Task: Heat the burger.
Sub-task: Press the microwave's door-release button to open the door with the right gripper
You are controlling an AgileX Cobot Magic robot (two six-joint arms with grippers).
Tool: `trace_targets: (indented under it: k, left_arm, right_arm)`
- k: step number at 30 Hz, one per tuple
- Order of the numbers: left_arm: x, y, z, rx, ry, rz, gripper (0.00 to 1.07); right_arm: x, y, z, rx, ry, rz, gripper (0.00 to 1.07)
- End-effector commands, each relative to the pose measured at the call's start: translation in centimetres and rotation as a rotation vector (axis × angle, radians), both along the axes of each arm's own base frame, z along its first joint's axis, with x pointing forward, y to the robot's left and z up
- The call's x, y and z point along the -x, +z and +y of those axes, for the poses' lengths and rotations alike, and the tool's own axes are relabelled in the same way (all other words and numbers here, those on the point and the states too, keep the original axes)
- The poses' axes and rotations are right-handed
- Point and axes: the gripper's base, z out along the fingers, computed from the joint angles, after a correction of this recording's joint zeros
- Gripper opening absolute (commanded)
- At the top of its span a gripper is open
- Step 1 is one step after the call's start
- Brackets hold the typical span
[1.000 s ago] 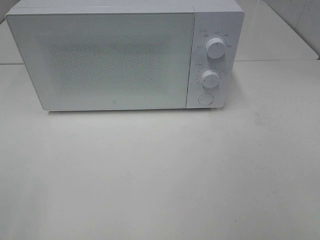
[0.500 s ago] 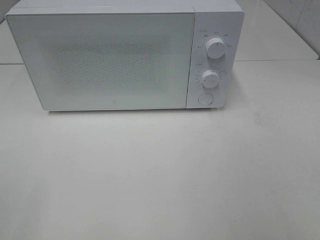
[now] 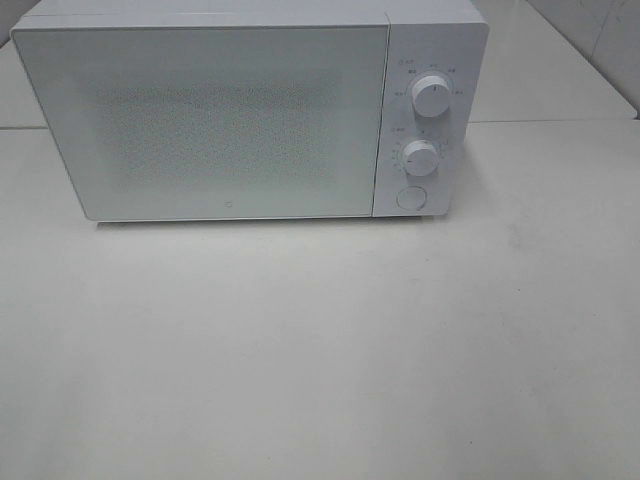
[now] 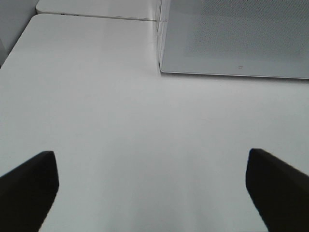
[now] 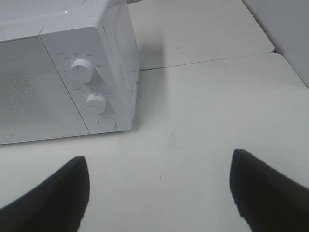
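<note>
scene unchanged from a second ago | microwave [image 3: 250, 110] door shut, burger unseen | your left gripper [image 4: 150, 157], right gripper [image 5: 158, 158] both spread wide, empty | can't tell if burger's inside

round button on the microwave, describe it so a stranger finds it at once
Start at the white microwave on the table. Its right-hand control panel holds two knobs, one above the other; the round button sits below both. It is flat, while the knobs stick out.
</note>
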Motion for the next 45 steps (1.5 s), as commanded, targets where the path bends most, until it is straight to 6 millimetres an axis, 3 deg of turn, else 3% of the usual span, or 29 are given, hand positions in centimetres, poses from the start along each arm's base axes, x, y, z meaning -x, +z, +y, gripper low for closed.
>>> trace_targets:
  k: [1,5,8,11,13,16,27,30,35,45]
  left_arm:
    - [0.2,0.0,0.0,0.000,-0.005,-0.027,0.98]
    - [0.2,0.0,0.0,0.000,-0.005,-0.027,0.98]
    - [0.2,0.0,0.0,0.000,-0.005,-0.027,0.98]
    - [0.2,0.0,0.0,0.000,-0.005,-0.027,0.98]
    - [0.2,0.0,0.0,0.000,-0.005,-0.027,0.98]
    - [0.2,0.0,0.0,0.000,-0.005,-0.027,0.98]
    - [0.2,0.0,0.0,0.000,-0.005,-0.027,0.98]
    - [0.2,0.0,0.0,0.000,-0.005,-0.027,0.98]
    - [0.2,0.0,0.0,0.000,-0.005,-0.027,0.98]
    - [0.2,0.0,0.0,0.000,-0.005,-0.027,0.98]
  right_arm:
    - [-1.9,0.4,0.0,0.008,-0.005,-0.019,0.76]
    - [-3.4,0.2,-0.1,0.008,-0.008,-0.003,0.76]
    - [-5.7,0.2,-0.1,0.007,-0.018,-0.028,0.76]
    - [-6.3,0.2,-0.1,0.010,-0.020,-0.043,0.76]
    - [-8.2,0.3,-0.2,0.040,-0.024,-0.097,0.76]
    - [-8.7,0.2,-0.3,0.050,-0.023,-0.106,0.76]
    - [-13.8,-1.5,-0.2,0.069,-0.021,-0.166,0.76]
    - [-14.1,-1.7,-0.2,0.078,-0.016,-0.165,0.76]
    - [-15.3,-5.0,-0.1,0.077,-0.007,-0.155,0.76]
    - [-14.3,-9.7,-0.2,0.051,-0.029,-0.111,0.76]
